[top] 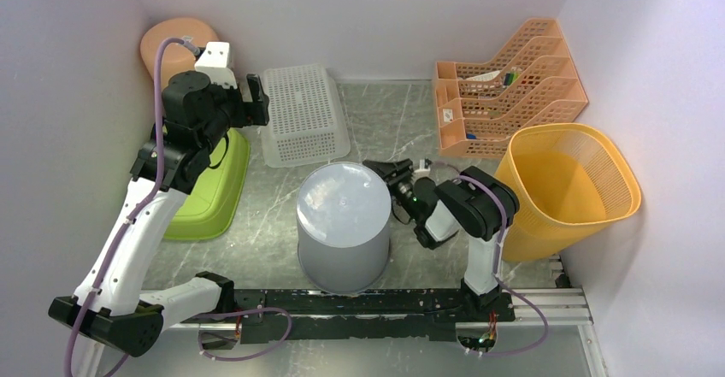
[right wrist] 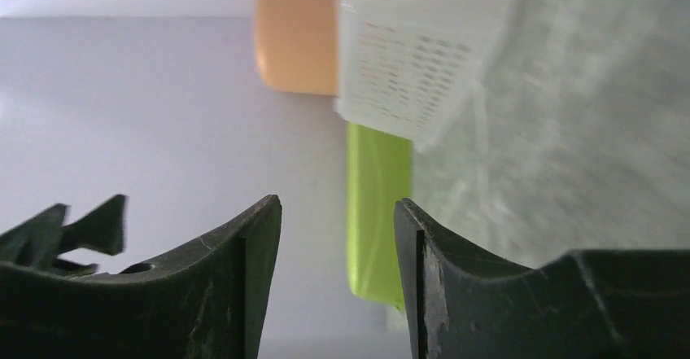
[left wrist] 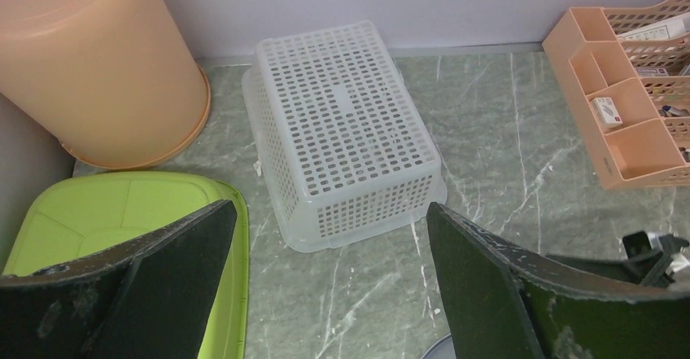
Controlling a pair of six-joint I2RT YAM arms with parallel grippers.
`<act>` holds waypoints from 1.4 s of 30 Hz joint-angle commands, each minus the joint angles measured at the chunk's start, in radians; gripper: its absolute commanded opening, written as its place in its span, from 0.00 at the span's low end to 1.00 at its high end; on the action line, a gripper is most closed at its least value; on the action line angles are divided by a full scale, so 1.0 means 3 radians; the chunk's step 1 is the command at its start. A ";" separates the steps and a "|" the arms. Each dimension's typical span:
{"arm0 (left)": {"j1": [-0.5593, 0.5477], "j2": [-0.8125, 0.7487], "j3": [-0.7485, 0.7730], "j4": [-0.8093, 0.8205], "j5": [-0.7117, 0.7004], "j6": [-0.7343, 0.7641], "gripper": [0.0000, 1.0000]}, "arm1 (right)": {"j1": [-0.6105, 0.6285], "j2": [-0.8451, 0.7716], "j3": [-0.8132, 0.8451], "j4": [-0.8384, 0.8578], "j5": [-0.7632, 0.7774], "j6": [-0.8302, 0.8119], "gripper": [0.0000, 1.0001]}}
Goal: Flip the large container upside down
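On the table (top: 410, 129), the grey container (top: 344, 223) stands bottom-up at the middle. The right gripper (top: 382, 170) sits just beside its upper far-right edge, jaws partly apart and empty. The left gripper (top: 256, 99), spread wide and empty, hangs well apart.

- A robot test cell in a lab rather than a lived-in room: plain white walls (top: 385, 18) box in a small table (top: 402, 129) with a grey-green marble-look top.
- A left arm (top: 128, 232) and a right arm (top: 481, 262) stand on a black rail (top: 282, 302) along the bottom of the frame, and a purple cable (top: 156, 112) runs up the left one.
- Unrelated plastic wares share the table:
  - an orange bucket (top: 175, 39) at upper left
  - a white mesh basket (top: 303, 114) at top centre
  - a green tub (top: 214, 193) at left
  - a grey container (top: 344, 223) in the centre
  - a peach file rack (top: 513, 95) at upper right
  - a yellow basket (top: 530, 223) at right
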 commanded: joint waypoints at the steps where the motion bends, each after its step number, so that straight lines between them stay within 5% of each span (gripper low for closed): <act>1: -0.0027 -0.0044 -0.0010 0.0096 -0.0016 0.0055 0.99 | -0.0025 -0.0111 0.0532 0.0302 -0.0067 -0.0168 0.53; 8: -0.0027 -0.0087 -0.0071 0.0107 0.0043 0.0022 1.00 | -0.0189 -0.0409 0.1795 -0.0931 -0.0534 -0.0801 0.56; 15: -0.0027 -0.0059 -0.0128 0.0143 0.0078 0.0008 1.00 | -0.0209 -0.0582 0.3039 -0.3194 -0.0953 -0.2226 0.57; 21: -0.0032 -0.0009 -0.0186 0.0158 0.0035 0.0012 1.00 | 0.0197 -0.0652 0.4046 -0.5320 -0.0236 -0.3886 0.59; 25: -0.0032 0.0014 -0.0246 0.0194 -0.0007 -0.0008 1.00 | 0.0597 -0.1054 0.3930 -0.5626 0.0571 -0.4393 0.62; 32: -0.0038 0.0053 -0.0297 0.0201 -0.0022 -0.0012 0.99 | 0.1150 -0.1927 0.3421 -0.5779 0.1198 -0.4766 0.62; 42: -0.0038 0.0105 -0.0367 0.0255 -0.0048 -0.0040 1.00 | 0.1605 -0.2770 0.3060 -0.6119 0.0243 -0.4985 0.62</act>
